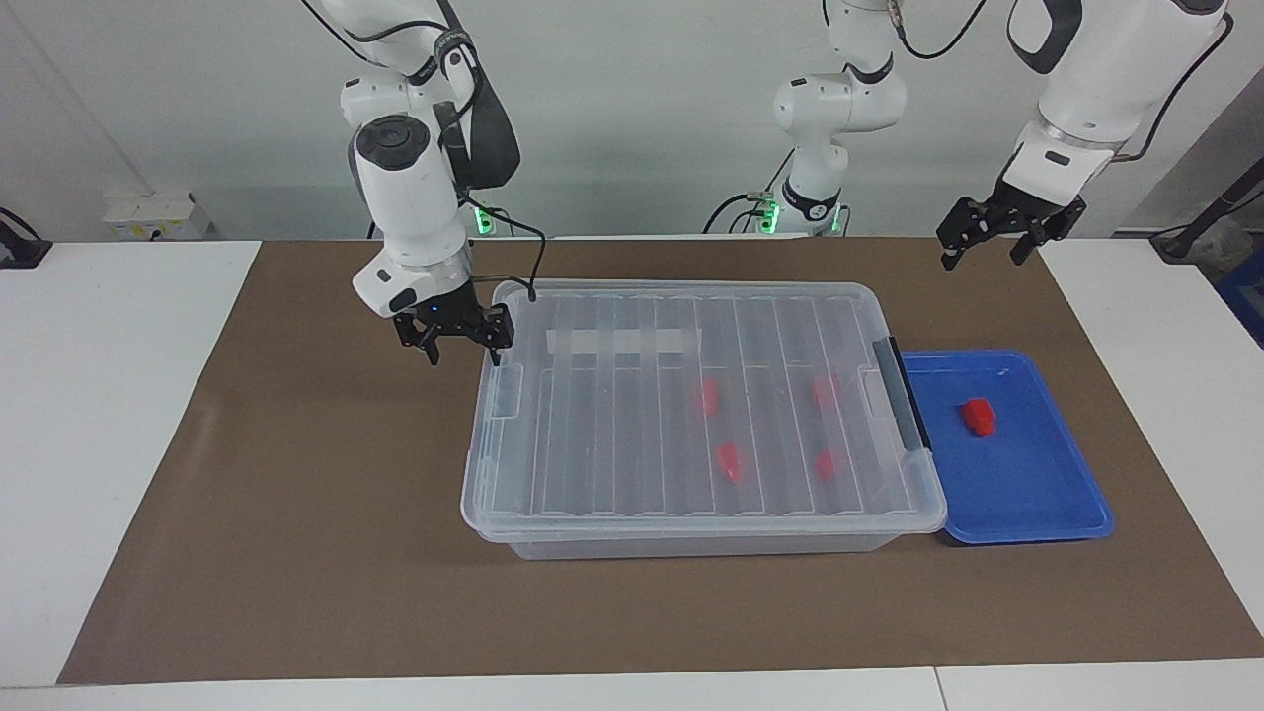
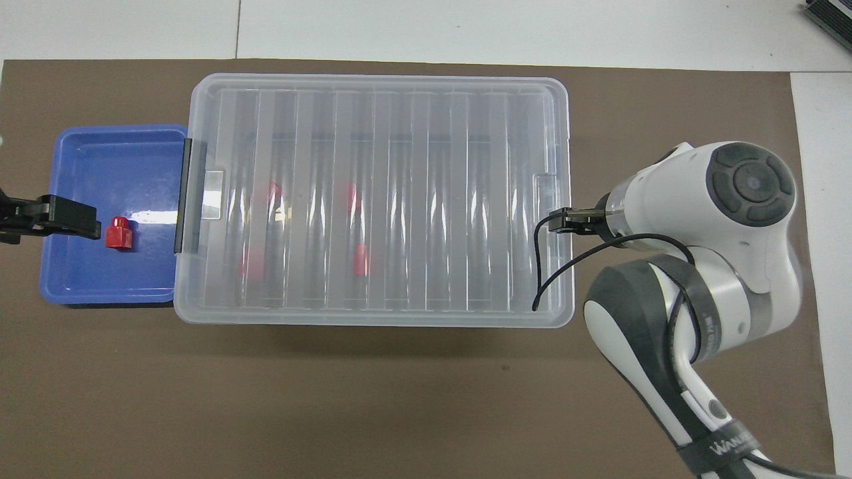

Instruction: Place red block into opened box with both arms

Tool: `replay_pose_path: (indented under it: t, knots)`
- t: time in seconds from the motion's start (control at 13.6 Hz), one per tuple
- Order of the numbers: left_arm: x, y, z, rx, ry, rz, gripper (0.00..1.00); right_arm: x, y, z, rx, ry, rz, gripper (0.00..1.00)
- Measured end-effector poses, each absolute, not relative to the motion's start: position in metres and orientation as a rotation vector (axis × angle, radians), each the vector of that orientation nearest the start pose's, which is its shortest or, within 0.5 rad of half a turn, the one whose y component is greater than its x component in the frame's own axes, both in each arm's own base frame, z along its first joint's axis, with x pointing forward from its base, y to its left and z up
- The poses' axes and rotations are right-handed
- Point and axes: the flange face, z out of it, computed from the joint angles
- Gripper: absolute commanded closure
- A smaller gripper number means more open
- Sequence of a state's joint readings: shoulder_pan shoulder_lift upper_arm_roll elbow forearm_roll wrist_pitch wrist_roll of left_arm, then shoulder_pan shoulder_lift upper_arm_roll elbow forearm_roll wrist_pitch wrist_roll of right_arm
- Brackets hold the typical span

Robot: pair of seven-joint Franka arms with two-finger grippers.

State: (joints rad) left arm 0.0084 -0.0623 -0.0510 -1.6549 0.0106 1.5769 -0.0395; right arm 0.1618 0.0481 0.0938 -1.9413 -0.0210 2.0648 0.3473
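Note:
One red block [image 1: 979,416] [image 2: 119,233] lies in the shallow blue tray [image 1: 1027,518] [image 2: 100,143]. The clear box [image 1: 691,543] [image 2: 373,83] stands beside the tray with its ribbed lid on; several more red blocks [image 1: 729,461] [image 2: 360,259] show through it. My right gripper [image 1: 463,355] [image 2: 559,221] hangs open, low at the box's end toward the right arm's end of the table, close to the lid's latch [image 1: 508,390]. My left gripper [image 1: 983,255] [image 2: 80,219] waits open, raised high over the tray's end, holding nothing.
A brown mat [image 1: 296,494] covers the table under box and tray. The box's dark grey handle [image 1: 901,395] abuts the tray. A black cable [image 2: 542,266] from the right arm hangs over the lid's corner.

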Motion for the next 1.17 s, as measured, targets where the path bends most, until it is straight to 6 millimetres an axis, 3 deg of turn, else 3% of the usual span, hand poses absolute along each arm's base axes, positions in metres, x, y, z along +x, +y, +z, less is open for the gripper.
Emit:
replay_pose_path:
  t: [0.29,0.51,0.66,0.81,1.03,1.17]
  knots:
    - [0.541,-0.011,0.619,-3.127,-0.028,-0.054,0.00,0.563,0.095,0.466,-3.147,0.106,-0.060,0.06]
    - [0.552,0.030,0.597,-3.121,-0.081,-0.119,0.00,0.566,0.061,0.465,-3.153,0.063,-0.042,0.04]
    - [0.565,0.071,0.558,-3.116,-0.063,-0.135,0.00,0.567,0.046,0.465,-3.155,0.027,-0.040,0.03]
    - [0.578,0.106,0.502,-3.111,-0.063,-0.157,0.00,0.568,0.033,0.465,-3.156,-0.014,-0.039,0.03]
    - [0.581,0.111,0.416,-3.102,-0.067,-0.230,0.00,0.569,0.005,0.465,-3.157,-0.067,-0.038,0.03]
    - [0.578,0.108,0.378,-3.107,-0.084,-0.227,0.00,0.569,-0.014,0.465,-3.157,-0.088,-0.038,0.03]
